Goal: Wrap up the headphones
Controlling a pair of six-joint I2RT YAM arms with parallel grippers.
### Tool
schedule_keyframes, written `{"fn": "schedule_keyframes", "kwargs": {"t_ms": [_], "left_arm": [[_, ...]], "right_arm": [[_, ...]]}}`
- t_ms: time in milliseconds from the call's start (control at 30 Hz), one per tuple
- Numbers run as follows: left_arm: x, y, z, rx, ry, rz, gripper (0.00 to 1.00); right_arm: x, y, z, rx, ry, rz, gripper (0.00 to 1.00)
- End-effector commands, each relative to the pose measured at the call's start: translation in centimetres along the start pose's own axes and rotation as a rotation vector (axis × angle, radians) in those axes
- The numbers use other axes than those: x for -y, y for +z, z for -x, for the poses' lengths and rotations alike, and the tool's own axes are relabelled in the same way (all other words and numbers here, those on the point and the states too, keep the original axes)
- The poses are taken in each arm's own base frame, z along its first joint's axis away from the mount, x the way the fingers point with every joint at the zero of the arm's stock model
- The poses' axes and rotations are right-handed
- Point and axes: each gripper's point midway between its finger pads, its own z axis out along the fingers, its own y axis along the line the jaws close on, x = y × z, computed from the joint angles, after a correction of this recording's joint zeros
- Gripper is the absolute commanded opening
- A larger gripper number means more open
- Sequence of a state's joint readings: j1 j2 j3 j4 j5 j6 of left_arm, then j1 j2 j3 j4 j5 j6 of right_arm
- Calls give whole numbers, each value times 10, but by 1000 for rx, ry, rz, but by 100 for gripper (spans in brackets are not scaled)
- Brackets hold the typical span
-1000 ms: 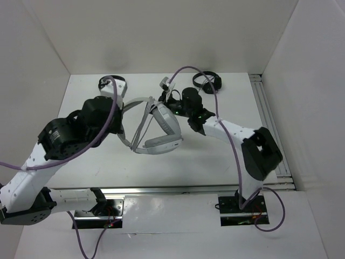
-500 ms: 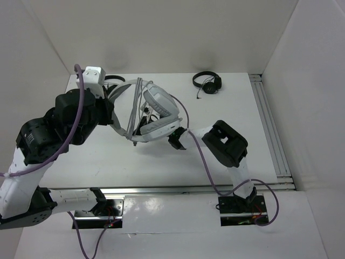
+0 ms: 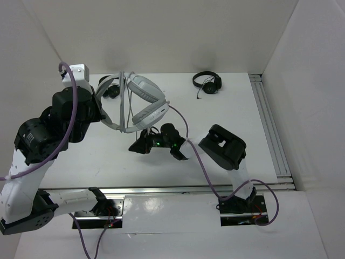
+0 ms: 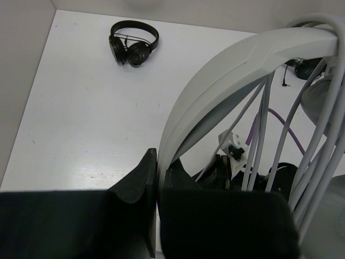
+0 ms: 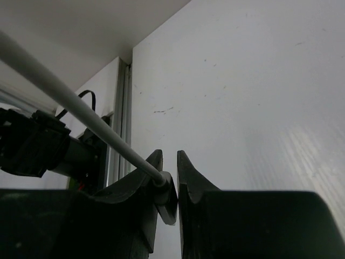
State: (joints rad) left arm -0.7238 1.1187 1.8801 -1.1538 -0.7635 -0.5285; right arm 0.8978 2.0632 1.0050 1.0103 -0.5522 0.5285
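Here, my left claw [image 4: 157, 162] is clamped on the headband [image 4: 242, 59], holding the white headphones [image 3: 145, 89] up above the table [image 3: 242, 108] so that my right claw [image 5: 168, 162], pinched on the cable [image 5: 70, 100] beneath them, can wind it around.

White table [image 3: 237, 108], plain white walls [image 3: 161, 32] on three sides, metal rail [image 3: 268, 120] along right edge
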Motion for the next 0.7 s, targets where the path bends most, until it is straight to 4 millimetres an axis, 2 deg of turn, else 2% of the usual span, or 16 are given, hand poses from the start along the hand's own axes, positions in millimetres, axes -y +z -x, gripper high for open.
{"fn": "schedule_keyframes", "kwargs": {"t_ms": [0,33,67,100,133,167,267,333,433,467,533,567,600,633,667], "left_arm": [[8,-5,35,119,-199,-26,0],[8,-5,35,119,-199,-26,0],[8,-5,35,119,-199,-26,0],[8,-5,35,119,-199,-26,0],[6,-5,36,123,-200,-18,0],[7,-3,33,117,-193,-15,0],[-1,-2,32,123,-206,29,0],[-6,2,28,120,-199,72,0],[-8,19,20,104,-207,143,0],[-8,25,20,104,-219,158,0],[-5,45,11,73,-213,181,0],[-3,52,9,66,-216,187,0],[2,62,6,52,-210,173,0],[-4,71,6,48,-218,202,0],[-3,84,-3,20,-195,230,0]], "right_arm": [[-29,0,30,107,-71,70,24],[-31,0,23,95,-66,73,24],[-33,0,26,106,-73,80,22],[-30,-2,23,103,-67,65,18],[-27,-3,20,103,-61,51,8],[-26,-3,19,96,-57,46,5],[-25,-3,21,98,-62,34,3],[-16,-8,13,97,-46,-12,0],[-26,-11,6,105,-30,-40,0],[-41,-11,6,111,-35,-26,0],[-46,-16,0,112,-34,-76,0],[-69,-15,4,119,-57,-46,0],[-73,-16,-4,80,-57,-70,0],[-77,-18,-7,73,-89,-91,0],[-87,-18,-11,52,-109,-88,0]]}}
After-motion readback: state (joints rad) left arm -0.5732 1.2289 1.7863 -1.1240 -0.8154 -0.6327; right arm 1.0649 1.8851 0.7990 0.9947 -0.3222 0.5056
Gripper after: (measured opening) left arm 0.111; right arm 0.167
